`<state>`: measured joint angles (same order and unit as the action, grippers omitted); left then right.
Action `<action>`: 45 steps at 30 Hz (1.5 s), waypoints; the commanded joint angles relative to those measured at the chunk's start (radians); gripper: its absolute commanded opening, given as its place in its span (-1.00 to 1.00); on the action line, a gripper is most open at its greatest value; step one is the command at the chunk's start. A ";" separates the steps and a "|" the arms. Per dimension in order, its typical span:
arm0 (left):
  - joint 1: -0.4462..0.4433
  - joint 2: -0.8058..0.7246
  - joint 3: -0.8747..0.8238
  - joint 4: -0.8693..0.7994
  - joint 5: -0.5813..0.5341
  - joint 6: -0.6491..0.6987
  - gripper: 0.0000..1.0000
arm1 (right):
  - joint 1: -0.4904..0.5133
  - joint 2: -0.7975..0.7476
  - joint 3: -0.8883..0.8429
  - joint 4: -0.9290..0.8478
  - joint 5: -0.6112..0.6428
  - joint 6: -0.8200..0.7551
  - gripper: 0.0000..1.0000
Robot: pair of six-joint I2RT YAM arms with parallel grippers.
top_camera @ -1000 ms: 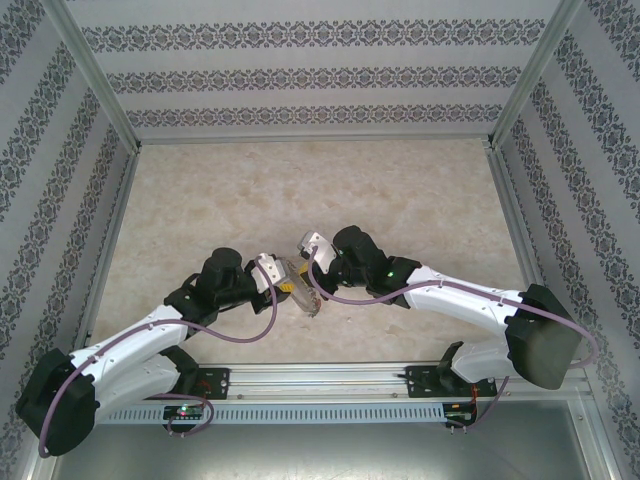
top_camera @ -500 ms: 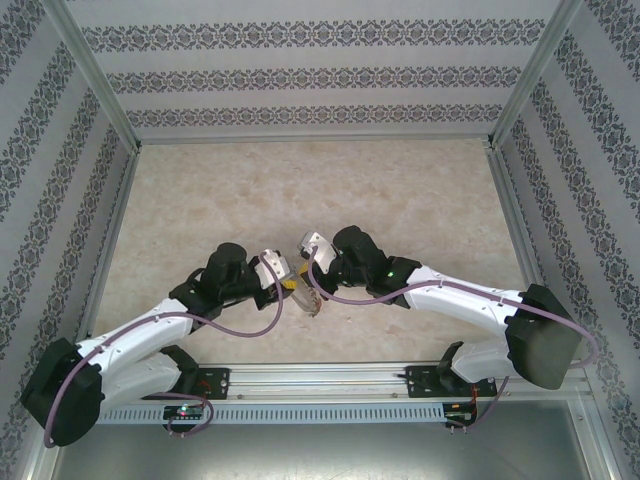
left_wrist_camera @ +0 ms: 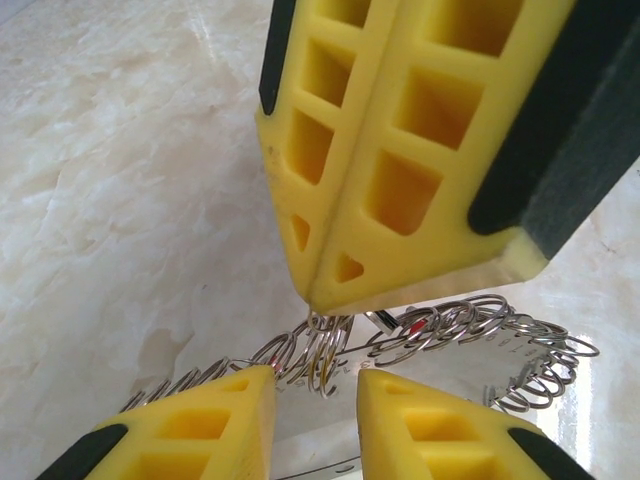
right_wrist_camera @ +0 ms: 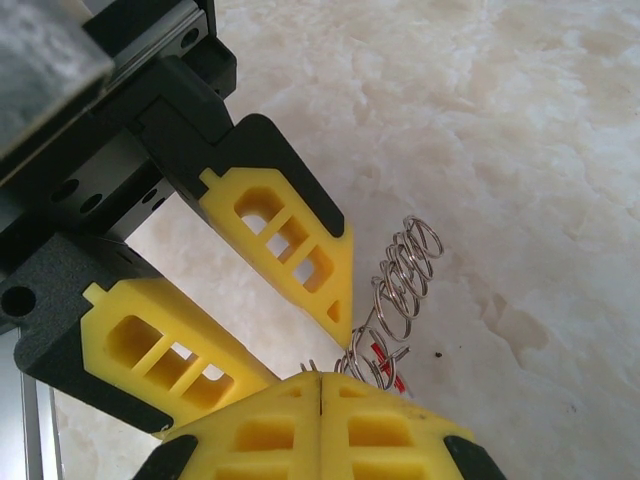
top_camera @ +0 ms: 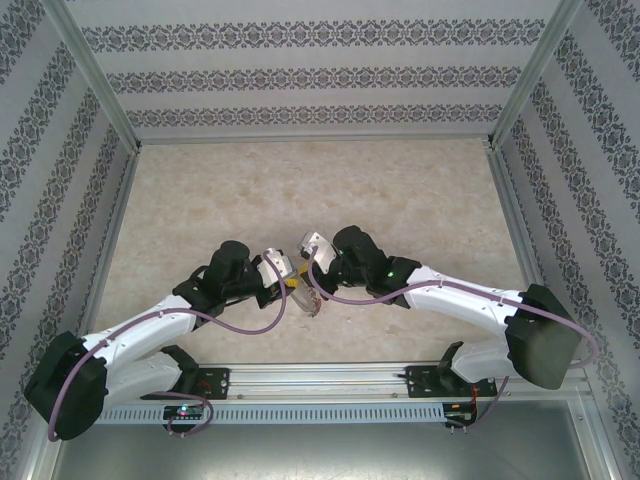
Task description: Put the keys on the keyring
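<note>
looking down from above, the two arms meet low over the pale marbled table (top_camera: 400, 190), with the left gripper (top_camera: 286, 282) and the right gripper (top_camera: 306, 288) nose to nose and the keyring (top_camera: 311, 303) a small grey tangle just under them; the jaws are too small to read here. from the left wrist, the left gripper (left_wrist_camera: 315, 395) has its fingers (left_wrist_camera: 225, 420) apart, straddling a few loops without touching them, while the right gripper (left_wrist_camera: 318, 298) comes down from above with its jaws pressed together and pinches the ring's spiky rim at the tip. a red tag (left_wrist_camera: 410, 325), likely belonging to one of the keys, sits among the loops just beside that pinch. from the right wrist, the right gripper (right_wrist_camera: 320, 385) is clamped on the keyring (right_wrist_camera: 400, 275), which stands up off the table, and the left gripper (right_wrist_camera: 310, 350) gapes beside it, the red tag (right_wrist_camera: 385, 355) close to both. the step looks like taking hold near the tagged key to work it along the ring. to do it well, the left should close on one item only, slowly, while the right holds firm. neighbouring loops may snag, and the four fingers crowd each other.
</note>
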<state>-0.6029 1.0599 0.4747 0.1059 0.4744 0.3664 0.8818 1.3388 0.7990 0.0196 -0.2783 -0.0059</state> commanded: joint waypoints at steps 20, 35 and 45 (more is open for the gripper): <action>-0.014 0.023 0.024 0.083 0.036 0.002 -0.73 | 0.011 -0.013 0.020 0.056 -0.029 -0.006 -1.00; -0.015 -0.031 -0.047 0.110 0.030 -0.026 -1.00 | -0.016 -0.025 -0.027 0.006 0.080 0.040 -1.00; -0.015 -0.015 -0.057 0.138 0.051 -0.020 -1.00 | -0.016 0.033 0.011 -0.019 0.108 0.057 -1.00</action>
<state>-0.6029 1.0500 0.4297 0.1909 0.4938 0.3542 0.8806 1.3434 0.7898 0.0345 -0.2539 0.0319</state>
